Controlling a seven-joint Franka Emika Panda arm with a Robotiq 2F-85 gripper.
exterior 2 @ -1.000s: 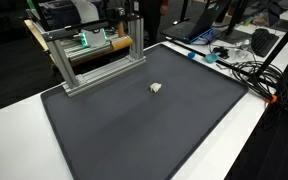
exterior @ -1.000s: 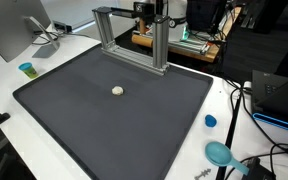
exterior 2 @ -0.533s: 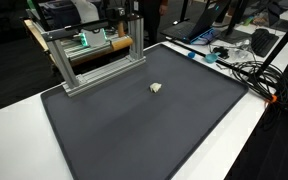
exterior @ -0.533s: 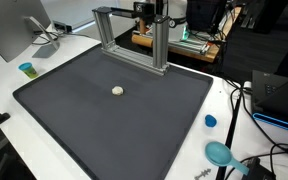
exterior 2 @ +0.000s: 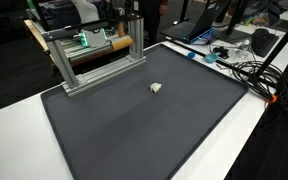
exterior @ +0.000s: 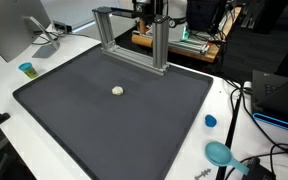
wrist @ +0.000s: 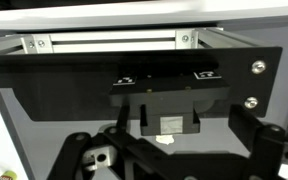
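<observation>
One end effector (wrist: 174,152) is recorded, fingers held wide apart, nothing clamped. One small pale lump (exterior: 118,90) is laid on the dark mat (exterior: 104,130), ahead of the end effector, untouched, short of the aluminium frame (exterior: 161,45).

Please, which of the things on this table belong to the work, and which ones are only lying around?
Belonging to the work:
- small white lump, lying alone near the middle of the mat
- black mat underneath it

Only lying around:
- metal frame at the mat's far edge
- blue cup
- blue lid
- monitor
- cables
</observation>
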